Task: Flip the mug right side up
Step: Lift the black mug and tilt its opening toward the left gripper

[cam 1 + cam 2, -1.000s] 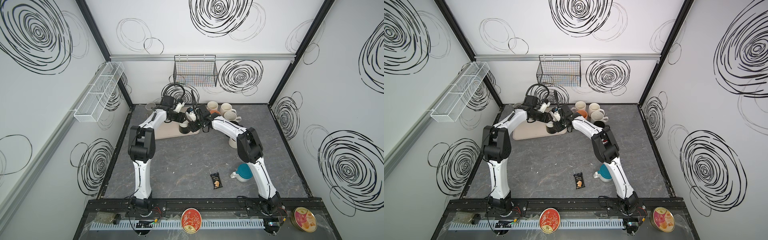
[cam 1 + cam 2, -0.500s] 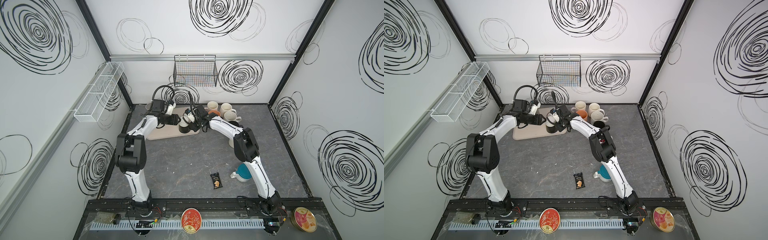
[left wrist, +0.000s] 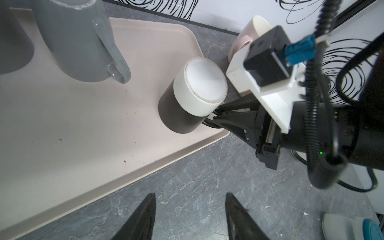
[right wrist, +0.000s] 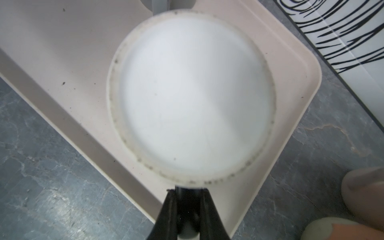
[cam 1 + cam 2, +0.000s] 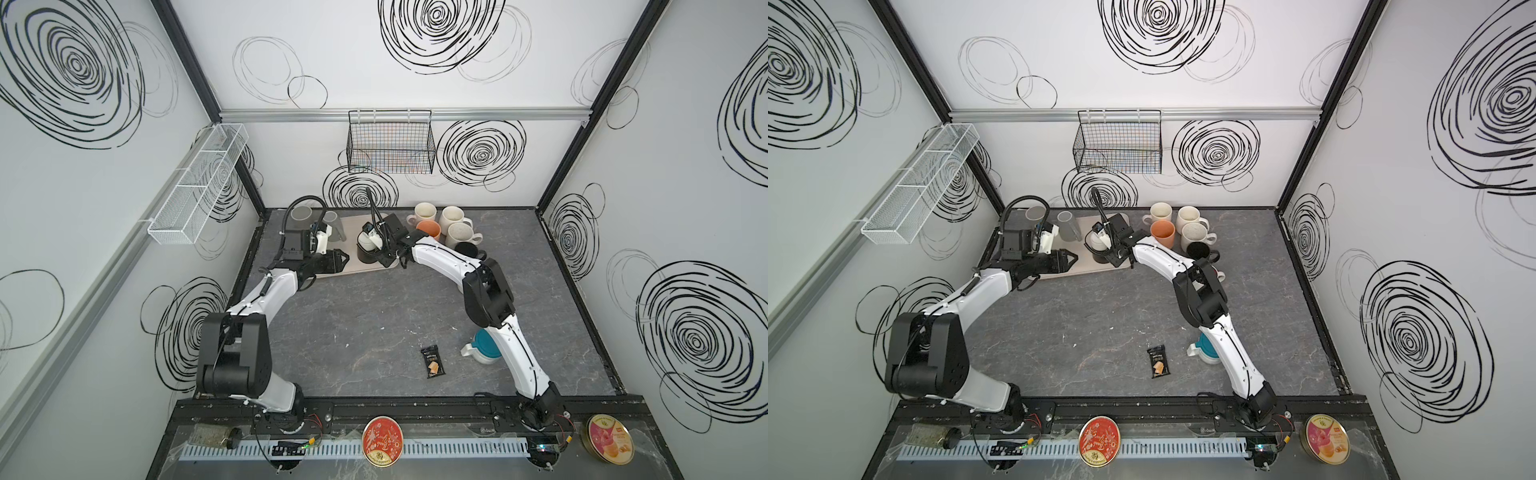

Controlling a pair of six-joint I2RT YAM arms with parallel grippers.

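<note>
The mug (image 5: 368, 249) (image 5: 1098, 247) stands upside down at the right end of the beige tray (image 5: 353, 268). Its white base faces up and its dark part is toward the tray (image 3: 197, 93) (image 4: 191, 93). My right gripper (image 5: 384, 259) (image 4: 188, 190) is shut on the mug's black handle (image 4: 188, 199) at the side nearest the tray's front edge. The same grip shows in the left wrist view (image 3: 216, 116). My left gripper (image 5: 343, 262) (image 5: 1071, 259) (image 3: 190, 195) is open and holds nothing. It hangs left of the mug, apart from it, near the tray's front edge.
Two grey mugs (image 5: 334, 226) (image 3: 79, 41) stand upside down on the tray's back left. Upright cream, orange and black mugs (image 5: 428, 228) cluster right of the tray. A teal-lidded jug (image 5: 484, 347) and a snack packet (image 5: 432, 361) lie nearer the front. A wire basket (image 5: 390, 145) hangs on the back wall.
My left arm has pulled back to the left, away from the mug. My right gripper has closed on the mug's handle.
</note>
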